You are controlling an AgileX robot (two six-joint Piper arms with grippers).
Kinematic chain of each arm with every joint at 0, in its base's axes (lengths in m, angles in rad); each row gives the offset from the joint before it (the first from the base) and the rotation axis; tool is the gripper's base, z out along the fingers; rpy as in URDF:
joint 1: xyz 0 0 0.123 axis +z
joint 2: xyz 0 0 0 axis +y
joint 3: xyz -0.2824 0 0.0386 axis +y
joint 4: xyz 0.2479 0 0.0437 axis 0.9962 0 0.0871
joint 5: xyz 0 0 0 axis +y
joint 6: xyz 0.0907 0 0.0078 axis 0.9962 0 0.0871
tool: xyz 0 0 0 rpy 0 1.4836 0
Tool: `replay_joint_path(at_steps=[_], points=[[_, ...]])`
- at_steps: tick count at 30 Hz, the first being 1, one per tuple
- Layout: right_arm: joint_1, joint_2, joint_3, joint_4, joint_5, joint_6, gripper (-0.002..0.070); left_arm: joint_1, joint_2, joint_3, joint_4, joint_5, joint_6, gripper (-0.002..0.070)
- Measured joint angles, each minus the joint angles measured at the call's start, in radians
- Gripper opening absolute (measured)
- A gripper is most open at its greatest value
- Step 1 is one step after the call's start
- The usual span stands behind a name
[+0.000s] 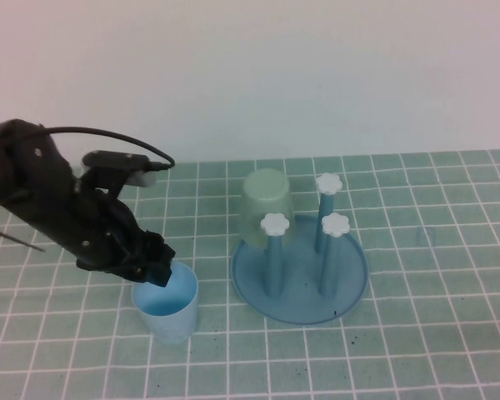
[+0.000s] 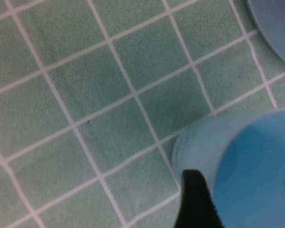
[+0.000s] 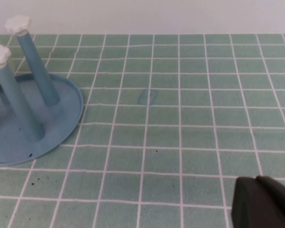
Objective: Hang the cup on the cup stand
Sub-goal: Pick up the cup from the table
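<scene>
Tabletop (image 1: 417, 350): left gripper (image 1: 162, 270) at cup (image 1: 172, 318) (upright)

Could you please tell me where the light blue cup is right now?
In the high view the light blue cup stands upright, left of the cup stand, with the left gripper at its rim.

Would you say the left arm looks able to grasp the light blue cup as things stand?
Probably yes. The left end effector is open right at the rim of the cup, which stands upright, mouth up, apart from the cup stand. Nothing blocks it. The right end effector is shut, off to the side.
</scene>
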Motion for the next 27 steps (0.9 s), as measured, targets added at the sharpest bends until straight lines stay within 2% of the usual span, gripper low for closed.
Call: replay_joint_path(at_steps=[5, 11, 14, 17, 19, 23, 27], points=[[0.0, 0.0, 0.0, 0.0, 0.0, 0.0, -0.0001, -0.006, 0.062, -0.007, 0.011, -0.032, -0.004, 0.0374], [0.0, 0.0, 0.0, 0.0, 0.0, 0.0, -0.0001, -0.006, 0.098, -0.007, 0.022, -0.038, -0.004, 0.0305], [0.0, 0.0, 0.0, 0.001, 0.0, -0.025, -0.0001, -0.006, 0.098, -0.007, 0.031, -0.064, -0.004, 0.0212], [0.0, 0.0, 0.0, 0.001, 0.0, -0.069, -0.0001, -0.006, 0.098, -0.007, 0.031, -0.083, 0.014, 0.0073], [0.0, 0.0, 0.0, 0.001, 0.0, -0.088, -0.0001, -0.006, 0.098, -0.009, 0.028, -0.076, 0.039, 0.0031], [0.0, 0.0, 0.0, 0.001, -0.002, -0.107, -0.0001, 0.005, 0.075, -0.038, 0.019, 0.016, 0.092, 0.0014], [0.0, 0.0, 0.0, 0.004, 0.006, -0.117, -0.0001, 0.053, -0.024, -0.066, -0.036, 0.051, 0.137, 0.0013]])
